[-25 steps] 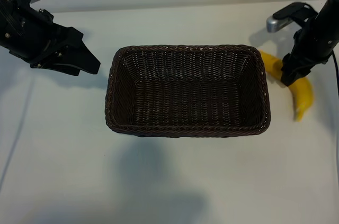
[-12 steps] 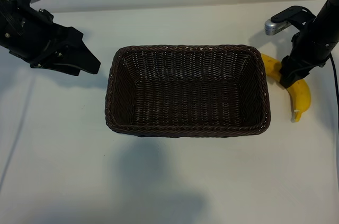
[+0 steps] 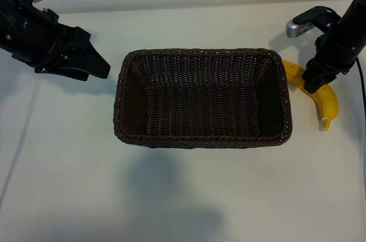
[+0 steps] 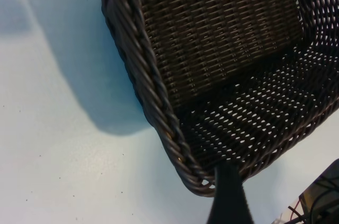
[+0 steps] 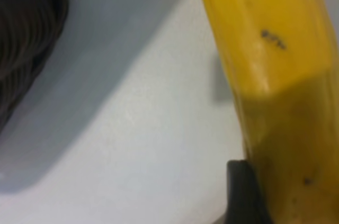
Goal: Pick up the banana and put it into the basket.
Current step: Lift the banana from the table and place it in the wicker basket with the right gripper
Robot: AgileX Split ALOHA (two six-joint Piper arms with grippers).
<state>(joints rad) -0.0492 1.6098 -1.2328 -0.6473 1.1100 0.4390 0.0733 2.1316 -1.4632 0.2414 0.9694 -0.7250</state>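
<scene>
Your right hand (image 3: 314, 86) sits down over the banana's (image 3: 327, 103) middle, on the worktop (image 3: 189, 190) just beside the basket's (image 3: 203, 139) right end; one finger touches its side (whether the grip has closed, you cannot tell). Your left hand (image 3: 94, 66) hangs open, left of the basket.

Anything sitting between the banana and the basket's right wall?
Nothing: only a narrow strip of bare white table separates the banana from the basket, seen in the exterior and right wrist views. The right hand is on the banana itself.
</scene>
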